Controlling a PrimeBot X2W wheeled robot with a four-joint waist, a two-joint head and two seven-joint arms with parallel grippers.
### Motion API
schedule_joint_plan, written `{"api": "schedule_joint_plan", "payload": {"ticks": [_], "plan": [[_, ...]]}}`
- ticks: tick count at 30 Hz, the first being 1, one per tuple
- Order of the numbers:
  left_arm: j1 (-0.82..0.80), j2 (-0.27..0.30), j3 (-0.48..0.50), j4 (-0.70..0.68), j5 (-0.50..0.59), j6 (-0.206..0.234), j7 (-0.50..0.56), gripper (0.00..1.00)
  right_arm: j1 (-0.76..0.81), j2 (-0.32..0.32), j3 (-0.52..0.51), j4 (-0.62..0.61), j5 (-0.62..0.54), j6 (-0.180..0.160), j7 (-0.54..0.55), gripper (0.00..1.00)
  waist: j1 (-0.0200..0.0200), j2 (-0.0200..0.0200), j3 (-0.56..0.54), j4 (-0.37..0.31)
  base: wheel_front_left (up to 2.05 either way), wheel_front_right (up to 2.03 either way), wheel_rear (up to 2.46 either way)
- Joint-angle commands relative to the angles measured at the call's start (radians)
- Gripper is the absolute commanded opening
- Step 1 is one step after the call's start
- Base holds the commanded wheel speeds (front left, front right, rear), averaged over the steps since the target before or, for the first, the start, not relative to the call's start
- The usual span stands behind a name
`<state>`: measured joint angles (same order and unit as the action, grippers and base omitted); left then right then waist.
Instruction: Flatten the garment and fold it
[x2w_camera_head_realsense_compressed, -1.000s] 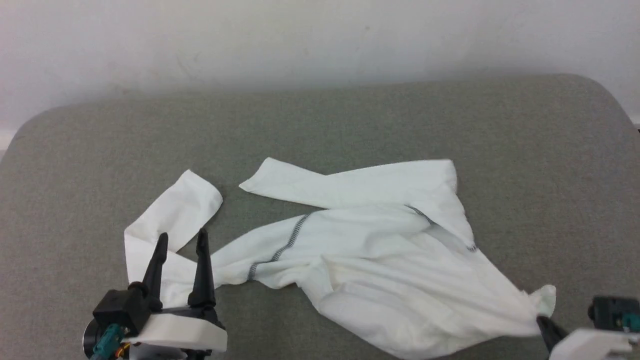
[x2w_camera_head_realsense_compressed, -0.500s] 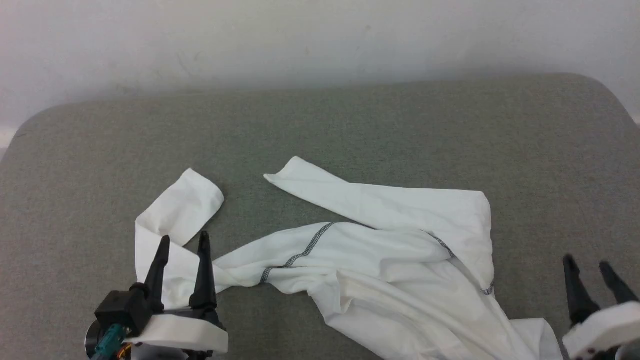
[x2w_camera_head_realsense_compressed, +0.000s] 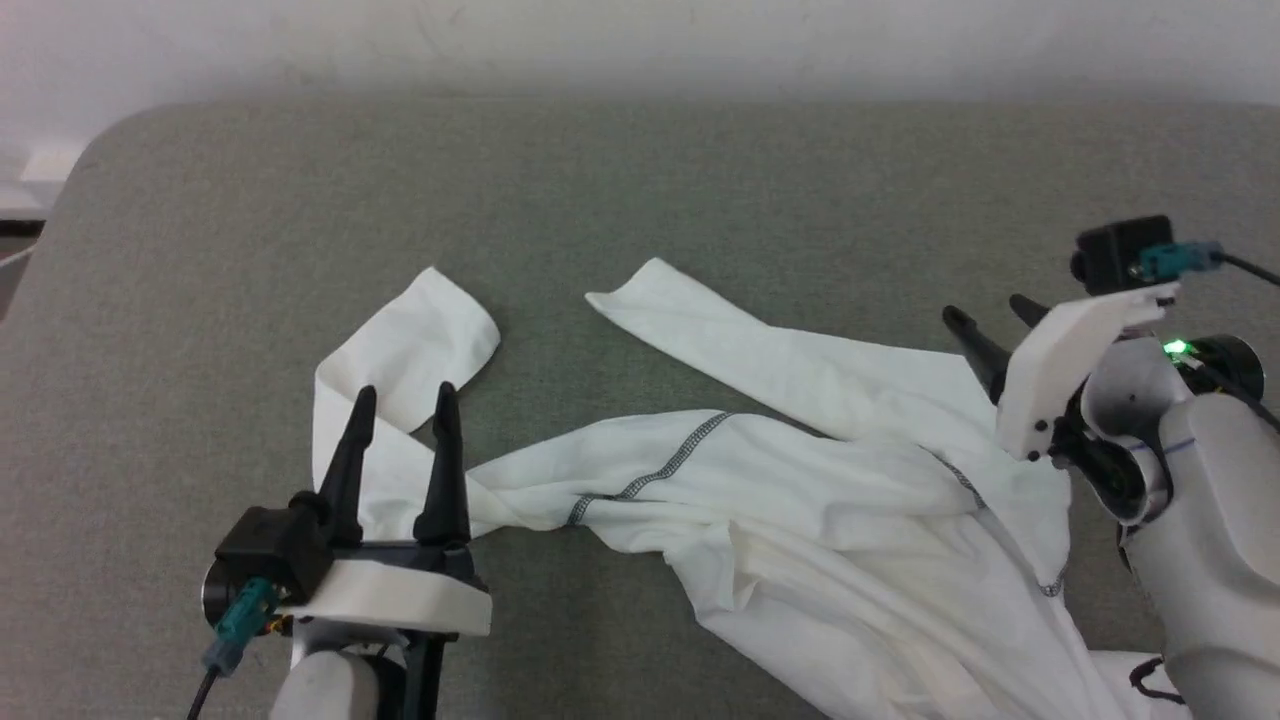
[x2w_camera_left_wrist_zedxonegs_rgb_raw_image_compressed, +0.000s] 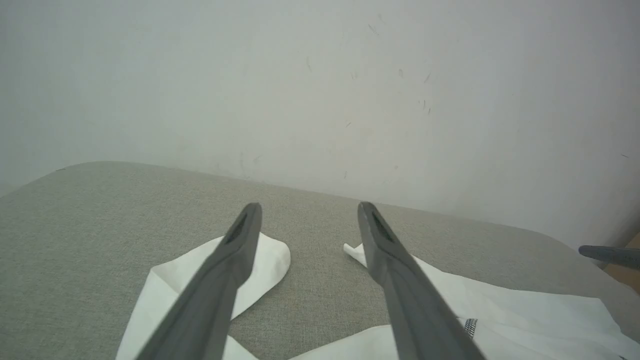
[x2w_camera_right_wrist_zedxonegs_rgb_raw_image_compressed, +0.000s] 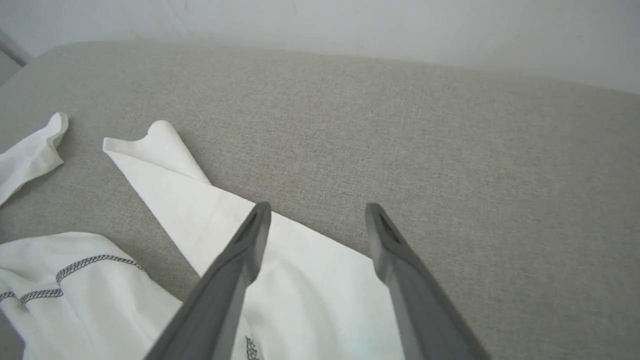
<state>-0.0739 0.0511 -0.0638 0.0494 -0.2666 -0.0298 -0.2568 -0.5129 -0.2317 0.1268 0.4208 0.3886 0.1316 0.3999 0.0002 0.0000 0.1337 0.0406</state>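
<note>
The garment (x2w_camera_head_realsense_compressed: 850, 560), a white long-sleeved top with dark zigzag seams, lies crumpled on the grey padded table (x2w_camera_head_realsense_compressed: 700, 180). One sleeve (x2w_camera_head_realsense_compressed: 410, 350) is doubled back at the left. The other sleeve (x2w_camera_head_realsense_compressed: 760, 350) points up and left, and the body runs out of the head view's bottom edge. My left gripper (x2w_camera_head_realsense_compressed: 404, 392) stands open above the folded left sleeve (x2w_camera_left_wrist_zedxonegs_rgb_raw_image_compressed: 265, 257), holding nothing. My right gripper (x2w_camera_head_realsense_compressed: 985, 308) is open over the right shoulder area. In the right wrist view, white cloth (x2w_camera_right_wrist_zedxonegs_rgb_raw_image_compressed: 310, 270) lies below its empty fingers (x2w_camera_right_wrist_zedxonegs_rgb_raw_image_compressed: 250, 245).
A pale wall (x2w_camera_head_realsense_compressed: 640, 40) runs behind the table's far edge. The table's rounded left corner (x2w_camera_head_realsense_compressed: 90, 150) shows at the upper left. Bare grey surface lies beyond and to the right of the garment (x2w_camera_right_wrist_zedxonegs_rgb_raw_image_compressed: 475, 165). A tip of the right gripper's finger (x2w_camera_left_wrist_zedxonegs_rgb_raw_image_compressed: 607, 254) shows in the left wrist view.
My right gripper let go of the garment's lower right corner, opened, and rose to the right shoulder area. The head camera shifted. The left gripper stayed open over the left sleeve.
</note>
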Motion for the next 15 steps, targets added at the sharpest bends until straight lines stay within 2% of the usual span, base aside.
{"api": "schedule_joint_plan", "payload": {"ticks": [1, 6, 12, 13, 14, 15], "plan": [[-0.022, -0.001, -0.01, -0.001, -0.01, 0.004, -0.005, 1.0, -0.042, -0.019, 0.034, 0.049, 0.017, -0.001, 0.034, 1.0, -0.0002, 0.0, 0.061, 0.065, 0.0, 0.0, 0.0], [-0.065, -0.001, -0.05, -0.004, -0.03, 0.011, -0.005, 1.0, -0.159, -0.088, 0.188, 0.211, 0.062, -0.001, 0.15, 1.0, -0.0002, 0.0, 0.107, 0.116, 0.0, 0.0, 0.0], [-0.083, -0.001, -0.071, -0.011, -0.042, 0.025, -0.005, 1.0, -0.194, -0.11, 0.321, 0.347, 0.176, -0.001, 0.305, 0.99, -0.0002, 0.0, 0.134, 0.126, 0.0, 0.0, 0.0], [-0.082, -0.001, -0.07, -0.009, -0.041, 0.026, -0.005, 1.0, -0.194, -0.111, 0.335, 0.362, 0.197, -0.001, 0.333, 0.43, -0.0002, 0.0, 0.134, 0.123, 0.0, 0.0, 0.0], [-0.081, -0.001, -0.068, -0.009, -0.04, 0.028, -0.005, 1.0, -0.196, -0.111, 0.347, 0.369, 0.215, -0.001, 0.349, 0.0, -0.0002, 0.0, 0.133, 0.118, 0.0, 0.0, 0.0], [-0.08, -0.001, -0.067, -0.007, -0.037, 0.027, -0.005, 1.0, -0.201, -0.113, 0.36, 0.366, 0.227, -0.001, 0.343, 0.0, -0.0002, 0.0, 0.133, 0.113, 0.0, 0.0, 0.0]]}}
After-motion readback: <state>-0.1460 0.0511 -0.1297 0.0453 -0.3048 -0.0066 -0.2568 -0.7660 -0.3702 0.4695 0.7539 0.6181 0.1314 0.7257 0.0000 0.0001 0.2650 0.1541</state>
